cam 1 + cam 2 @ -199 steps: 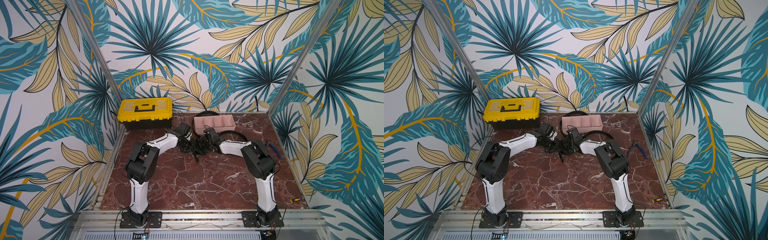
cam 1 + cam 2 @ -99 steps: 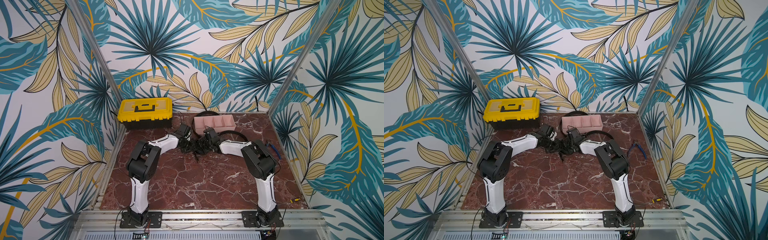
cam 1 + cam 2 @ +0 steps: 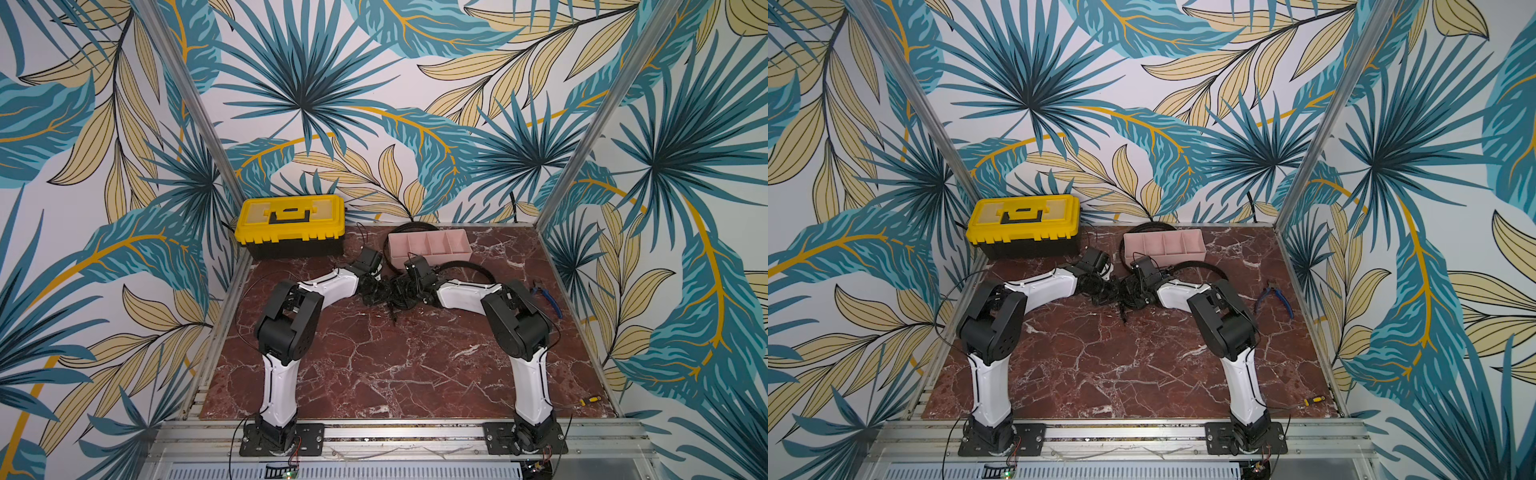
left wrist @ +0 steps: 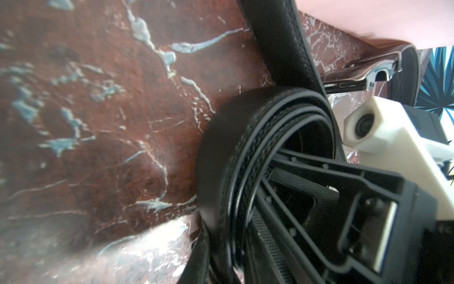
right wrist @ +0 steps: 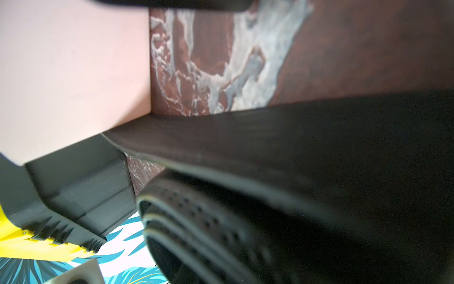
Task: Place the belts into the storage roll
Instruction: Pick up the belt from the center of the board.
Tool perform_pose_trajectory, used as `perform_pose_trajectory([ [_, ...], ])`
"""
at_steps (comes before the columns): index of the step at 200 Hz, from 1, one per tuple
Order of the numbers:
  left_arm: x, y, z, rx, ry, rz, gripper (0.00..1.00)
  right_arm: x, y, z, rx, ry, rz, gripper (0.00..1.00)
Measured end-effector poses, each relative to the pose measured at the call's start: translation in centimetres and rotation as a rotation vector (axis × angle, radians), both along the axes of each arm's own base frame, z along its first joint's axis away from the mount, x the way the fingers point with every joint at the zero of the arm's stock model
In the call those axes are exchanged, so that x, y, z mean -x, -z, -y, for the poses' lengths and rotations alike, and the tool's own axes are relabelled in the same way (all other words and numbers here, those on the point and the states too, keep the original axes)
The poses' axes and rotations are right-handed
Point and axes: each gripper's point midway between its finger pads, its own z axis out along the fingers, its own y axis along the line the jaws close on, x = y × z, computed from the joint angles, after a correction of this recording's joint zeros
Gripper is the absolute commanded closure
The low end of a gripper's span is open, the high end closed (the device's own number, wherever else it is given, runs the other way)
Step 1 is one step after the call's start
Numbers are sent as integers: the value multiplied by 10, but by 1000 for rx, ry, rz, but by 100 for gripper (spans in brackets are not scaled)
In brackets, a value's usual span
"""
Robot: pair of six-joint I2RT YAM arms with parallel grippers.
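Note:
A black belt, partly wound into a coil, lies on the table in front of the pale pink storage roll. My left gripper is shut on the coil's wall. Facing it, my right gripper is shut on the same coil; in the right wrist view the coil hides its fingers. A loose strap arcs away to the right. Another black belt curves behind the storage roll. A dark buckle lies beside the pink wall.
A yellow-and-black toolbox stands at the back left, close to my left wrist. Blue-handled pliers lie at the right and a small screwdriver near the front right corner. Patterned walls close in the table.
My left arm has edged toward the middle and its jaws have closed on the coil. The right arm has held still with its grip unchanged.

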Motion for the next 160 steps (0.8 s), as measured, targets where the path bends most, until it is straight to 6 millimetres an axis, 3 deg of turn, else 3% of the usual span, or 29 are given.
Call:
perform_pose_trajectory([
  [30,0,0,0,-24,23,-11,100,0,-1,0,21,-9,-18,77],
  [62,-3,0,-2,-67,54,-5,100,3,-8,3,110,-71,-49,68],
  [116,-6,0,5,-98,117,25,100,7,-10,21,213,-145,-66,67],
  [160,-7,0,7,-134,178,44,100,5,-28,29,204,-156,-46,67],
])
